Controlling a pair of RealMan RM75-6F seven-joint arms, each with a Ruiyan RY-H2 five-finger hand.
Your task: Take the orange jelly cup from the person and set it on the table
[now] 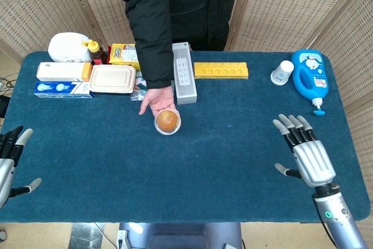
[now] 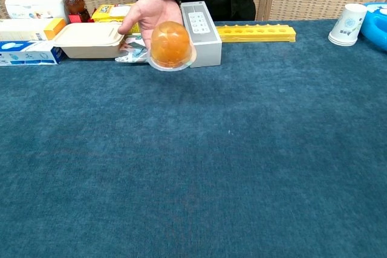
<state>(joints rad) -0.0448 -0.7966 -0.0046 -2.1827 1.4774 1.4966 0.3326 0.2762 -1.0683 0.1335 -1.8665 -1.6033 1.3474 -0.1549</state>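
Nothing taken yet. Jelly cup sits in the person's palm, held above the table. Your right hand and left hand are spread, grasping nothing. Reach, take, set down.

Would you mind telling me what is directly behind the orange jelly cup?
The person's hand holds the orange jelly cup from behind. The palm behind it is covered, as is part of the grey remote box.

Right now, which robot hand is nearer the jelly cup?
The right hand, open over the table's right part. The left hand sits at the near-left edge, farther from the jelly cup the person holds out.
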